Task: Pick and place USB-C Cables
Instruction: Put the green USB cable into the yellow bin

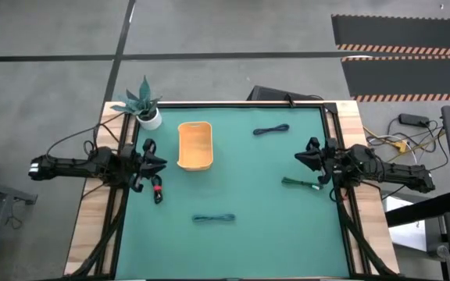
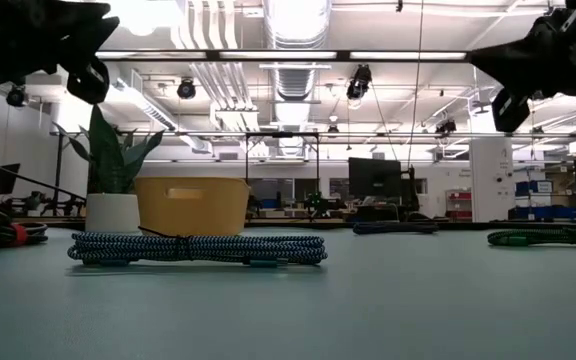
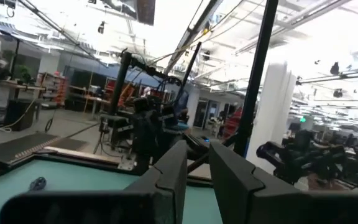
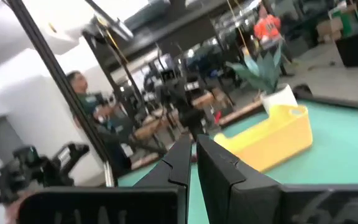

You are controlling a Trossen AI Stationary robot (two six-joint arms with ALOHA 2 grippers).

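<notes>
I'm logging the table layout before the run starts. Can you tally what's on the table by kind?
USB-C cables: 4, namely blue-purple, dark green, teal-blue, black with red
Yellow tray: 1
Potted plant: 1
Total: 6

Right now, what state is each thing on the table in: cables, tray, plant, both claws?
Teal-blue cable: bundled, on mat, near front edge.
Blue-purple cable: on mat, far side.
Dark green cable: on mat by right claw.
Black-and-red cable: on mat by left claw.
Yellow tray: upright, empty.
Plant: upright, far left corner.
Left claw: part open, holding nothing.
Right claw: shut, holding nothing.
</notes>
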